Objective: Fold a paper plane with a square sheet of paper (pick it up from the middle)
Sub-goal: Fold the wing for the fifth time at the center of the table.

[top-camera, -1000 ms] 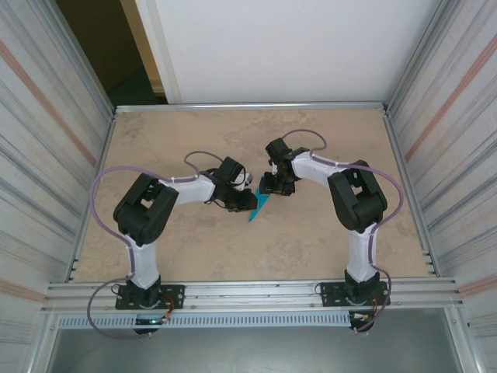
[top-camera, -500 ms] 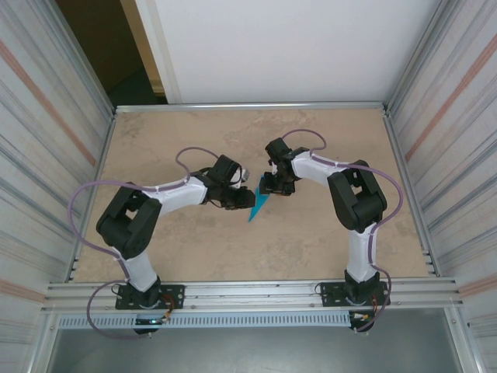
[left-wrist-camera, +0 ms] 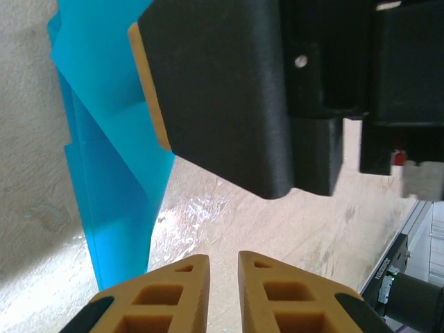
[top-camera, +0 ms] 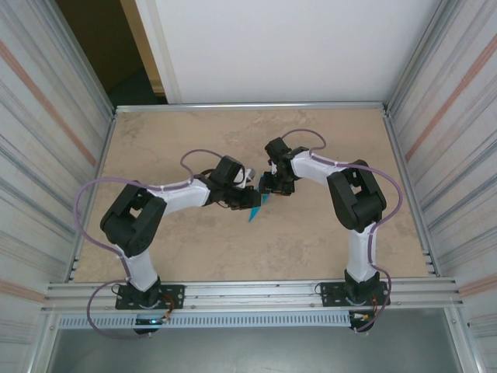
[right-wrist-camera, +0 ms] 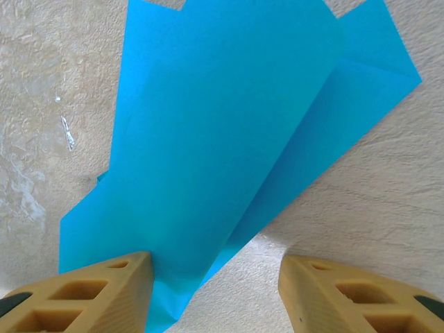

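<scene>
**Top external view.** We find the paper plane (top-camera: 258, 207) lying on the table (top-camera: 171, 140). It is a narrow teal dart with its tip pointing toward the arm bases. The left gripper (top-camera: 250, 199) sits at the plane's left edge. The right gripper (top-camera: 269, 191) sits at the plane's broad far end. The two grippers nearly meet over the plane.

**Left wrist view.** The left gripper (left-wrist-camera: 223, 277) is clenched: a thin slit separates its two orange fingers (left-wrist-camera: 182, 295), and nothing lies between them. The paper plane (left-wrist-camera: 104, 166) lies just beside those fingers, not in the slit. One of the right gripper's fingers (left-wrist-camera: 222, 97) (black, with an orange pad along its edge) overlaps the plane's upper part. We cannot tell whether it presses on the paper.

**Right wrist view.** The right gripper (right-wrist-camera: 215, 295) is released, its fingers spread wide. The paper plane (right-wrist-camera: 222, 139) spreads out ahead of them, with folded layers overlapping along a diagonal crease. One fingertip (right-wrist-camera: 104, 288) meets the plane's near corner. The other fingertip (right-wrist-camera: 347, 298) stands over bare table, apart from the plane.
</scene>
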Controlling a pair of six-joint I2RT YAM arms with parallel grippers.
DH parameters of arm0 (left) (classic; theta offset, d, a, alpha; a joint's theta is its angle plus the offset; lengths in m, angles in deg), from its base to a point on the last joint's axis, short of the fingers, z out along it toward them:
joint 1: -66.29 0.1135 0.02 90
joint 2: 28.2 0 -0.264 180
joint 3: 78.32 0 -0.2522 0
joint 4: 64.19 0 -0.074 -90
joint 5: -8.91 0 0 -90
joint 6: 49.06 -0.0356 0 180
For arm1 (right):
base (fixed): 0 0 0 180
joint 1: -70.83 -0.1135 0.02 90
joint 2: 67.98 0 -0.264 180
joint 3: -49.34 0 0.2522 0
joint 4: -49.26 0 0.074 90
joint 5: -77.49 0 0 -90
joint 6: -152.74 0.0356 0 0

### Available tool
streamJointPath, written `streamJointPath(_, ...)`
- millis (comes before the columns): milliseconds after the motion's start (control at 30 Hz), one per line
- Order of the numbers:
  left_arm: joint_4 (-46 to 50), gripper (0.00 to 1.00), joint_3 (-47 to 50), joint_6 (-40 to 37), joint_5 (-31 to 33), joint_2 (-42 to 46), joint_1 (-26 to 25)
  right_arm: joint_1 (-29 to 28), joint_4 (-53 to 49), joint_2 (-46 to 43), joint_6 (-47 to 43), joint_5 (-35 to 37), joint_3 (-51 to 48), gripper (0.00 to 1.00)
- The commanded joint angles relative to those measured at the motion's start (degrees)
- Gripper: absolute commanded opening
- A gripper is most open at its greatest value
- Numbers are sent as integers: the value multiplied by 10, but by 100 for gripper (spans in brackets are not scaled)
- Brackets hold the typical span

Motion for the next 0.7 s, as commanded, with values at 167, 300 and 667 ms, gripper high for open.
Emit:
streamJointPath(167, 17, 20, -4, -15, 5, -28, -6, -8, -1, 130, 16, 17, -58, 54)
streamJointPath(300, 25, 20, -9, -18, 8, -40, -6, -8, -2, 129, 15, 18, -58, 54)
streamJointPath(667, 48, 19, -14, -25, 35, -50, -6, -7, -5, 129, 15, 18, -58, 54)
